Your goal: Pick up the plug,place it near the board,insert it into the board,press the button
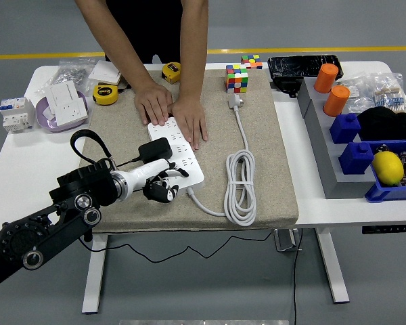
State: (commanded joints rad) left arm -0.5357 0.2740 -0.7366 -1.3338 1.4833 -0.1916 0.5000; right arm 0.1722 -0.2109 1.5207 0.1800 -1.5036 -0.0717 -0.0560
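A beige mat (264,162) covers the desk (27,169). Left of centre, the left hand (161,184) curls empty by the power strip (178,150); the plug (155,150) sits plugged in. Fingers could miss the button.

My left arm (34,233) cut off at the picture's lower left, my left robot hand (159,184) hiding the board's (183,154) near end, person's hands (172,112) covering its far end, person cropped above the forearms

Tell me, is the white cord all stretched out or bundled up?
Bundled up. The white cord lies in a long looped coil on the mat, right of the power strip.
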